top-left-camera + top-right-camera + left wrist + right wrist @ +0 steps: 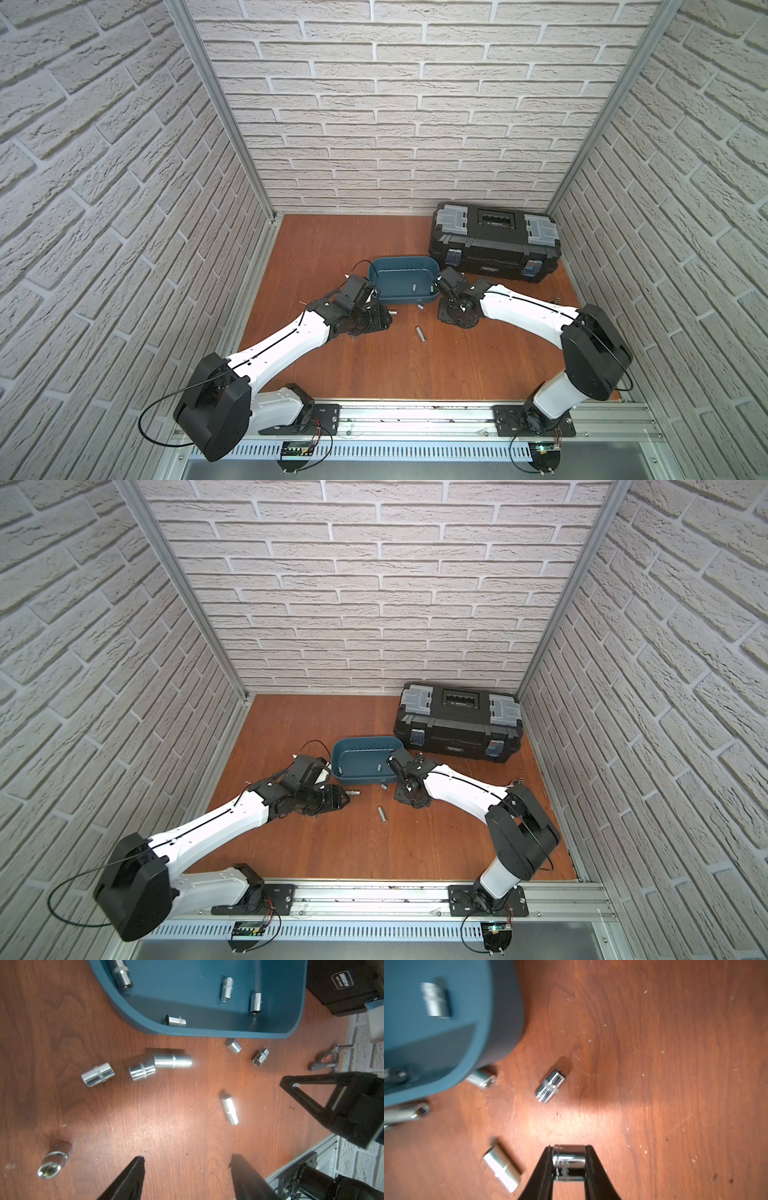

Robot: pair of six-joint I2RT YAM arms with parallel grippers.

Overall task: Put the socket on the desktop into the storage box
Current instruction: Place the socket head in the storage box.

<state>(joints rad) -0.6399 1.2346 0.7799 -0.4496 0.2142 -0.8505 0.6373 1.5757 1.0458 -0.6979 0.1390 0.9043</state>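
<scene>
The step in hand is the pick-up. The right claw (569,1148) is pinched shut on a short chrome socket (569,1160), gripping it across its sides; whether the socket is clear of the counter (374,365) cannot be told. In both top views that claw is just right of the storage box (403,268), which lies a little below the middle of the frame, with the black toolbox (494,245) up and to its right. By my judgement the next move calls for three things:

- a lift high enough to clear the box's rim;
- a short carry leftward over the open tub;
- a low release, so the round socket does not bounce or roll out.

The left claw (187,1159) stands wide and empty, low over the counter at the box's lower left.

Counted: one storage box, one toolbox, two claws. Four boxed sockets (226,989) lie in the tub. Seven loose sockets (97,1074) lie on the counter in the left wrist view, two of them touching end to end. With the one held, eight are outside the box.
</scene>
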